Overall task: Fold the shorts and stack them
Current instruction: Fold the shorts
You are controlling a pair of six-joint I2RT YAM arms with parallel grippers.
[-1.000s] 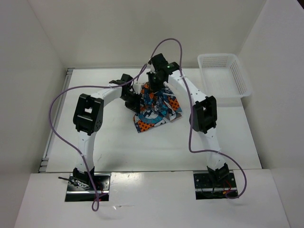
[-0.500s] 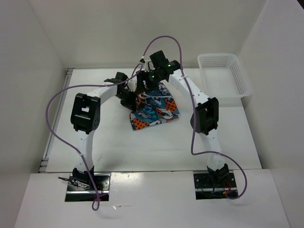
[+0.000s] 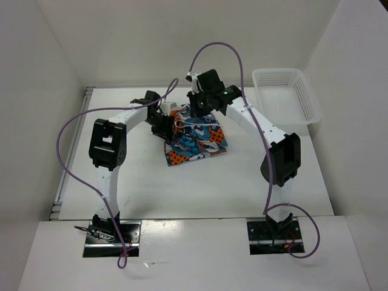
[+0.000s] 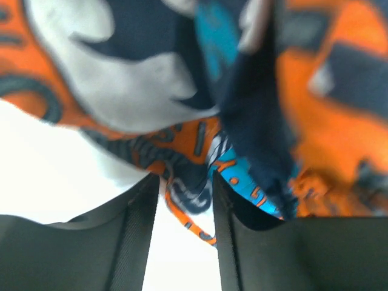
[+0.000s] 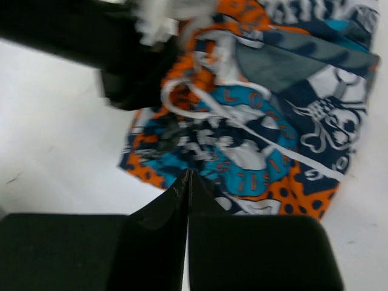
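Note:
The shorts (image 3: 200, 140), a patchwork of teal, orange, white and black, lie bunched in a rough fold on the white table, mid-far. My left gripper (image 3: 165, 126) sits at their left edge. In the left wrist view the jaws (image 4: 185, 182) stand apart, with a hem of the shorts (image 4: 151, 91) hanging between the tips and not pinched. My right gripper (image 3: 195, 109) hovers over the far edge of the shorts. In the right wrist view its fingers (image 5: 187, 173) are pressed together with nothing between them, above the shorts (image 5: 267, 133) and their white drawstring (image 5: 242, 124).
A white mesh basket (image 3: 306, 106) stands at the far right of the table. The left arm's black gripper body (image 5: 91, 36) shows close to the shorts' corner in the right wrist view. White walls enclose the table on three sides.
The shorts were held up between both grippers; now they lie lower and flatter, shifted a little left. The right gripper has let go and pulled back.

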